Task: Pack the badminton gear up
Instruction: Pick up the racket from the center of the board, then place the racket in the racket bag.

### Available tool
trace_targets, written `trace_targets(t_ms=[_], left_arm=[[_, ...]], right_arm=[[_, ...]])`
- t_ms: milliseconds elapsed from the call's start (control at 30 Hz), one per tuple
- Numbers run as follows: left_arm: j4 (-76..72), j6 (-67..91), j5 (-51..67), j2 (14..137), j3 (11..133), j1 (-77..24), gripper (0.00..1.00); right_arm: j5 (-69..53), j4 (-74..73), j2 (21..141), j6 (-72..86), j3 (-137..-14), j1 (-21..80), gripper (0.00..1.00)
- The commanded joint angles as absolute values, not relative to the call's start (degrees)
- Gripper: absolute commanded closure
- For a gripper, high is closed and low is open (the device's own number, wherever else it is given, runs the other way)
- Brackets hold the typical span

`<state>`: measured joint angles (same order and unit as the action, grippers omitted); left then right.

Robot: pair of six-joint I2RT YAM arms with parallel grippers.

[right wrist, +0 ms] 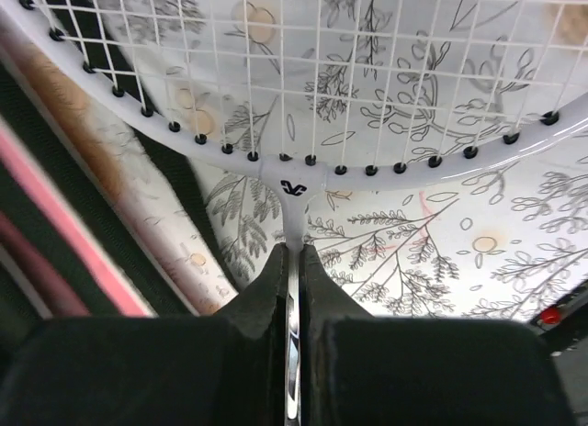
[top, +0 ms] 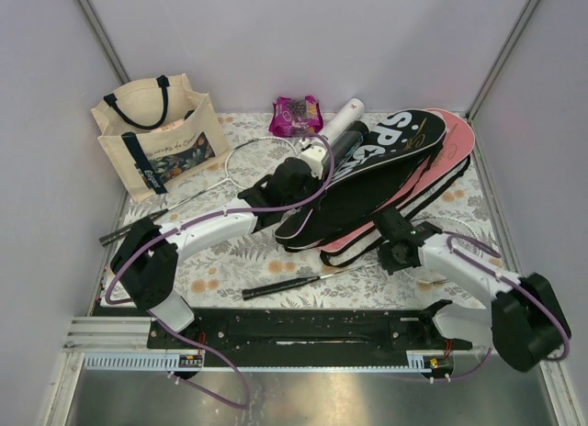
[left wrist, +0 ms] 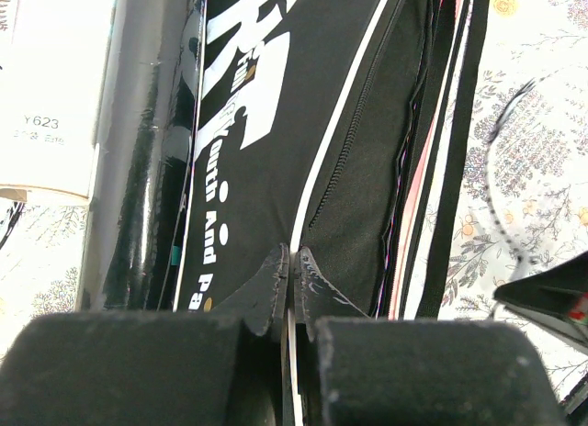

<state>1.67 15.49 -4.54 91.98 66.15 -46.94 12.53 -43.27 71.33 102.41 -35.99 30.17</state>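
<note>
1. We count two covers, stacked at the right of centre on the table; the black cover with white lettering lies on top, and the pink cover shows from under its right edge.
2. We count two tubes just beside the black cover's left edge at the far end; the white tube lies furthest left, and the black tube lies between it and the cover.
3. We count two rackets; the first racket lies at the near side, its black handle pointing left and its white strung head to the right of the covers; the second racket lies at the left, its round head near the tubes and its handle towards the left edge.
4. We cannot make out any shuttlecocks.
5. The left gripper sits at the black cover's near left edge; its fingers are pressed together on the cover's white-piped rim.
6. The right gripper is pinched tight on the first racket's thin shaft, just below the strung head.
7. Further out we count one cream tote standing at the far left corner, and one purple-pink snack packet at the far edge, just left of the white tube.
</note>
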Motion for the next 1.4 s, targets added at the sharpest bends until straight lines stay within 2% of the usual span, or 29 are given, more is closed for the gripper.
trace_targets(t_ms=[0, 133, 267, 533, 733, 933, 1367], left_arm=[[-1.49, 15.91, -5.54, 89.03, 66.53, -46.76, 1.0], [-2.63, 15.12, -5.01, 89.38, 65.83, -46.76, 1.0], [-2.9, 15.12, -3.78, 89.38, 65.39, -46.85, 1.0], [-6.41, 15.03, -0.71, 87.1, 62.06, -47.37, 1.0], [-9.31, 14.59, 2.02, 85.61, 59.42, -47.46, 1.0], [-9.23, 14.24, 2.64, 85.52, 58.62, -47.46, 1.0], [-9.32, 14.68, 3.25, 86.57, 58.62, -47.46, 1.0]], right_arm=[[23.37, -51.5, 60.67, 97.3, -35.86, 30.41, 1.0], [25.93, -48.09, 51.78, 93.62, -34.54, 30.41, 1.0], [24.88, -39.57, 50.62, 85.18, -35.07, 30.41, 1.0], [12.23, -21.46, 59.49, 73.75, -37.61, 30.41, 1.0], [3.71, -13.38, 68.63, 69.79, -40.08, 30.06, 1.0], [-3.51, -12.13, 74.79, 69.78, -42.1, 29.71, 1.0], [-7.2, -12.31, 74.08, 69.35, -38.49, 29.71, 1.0]])
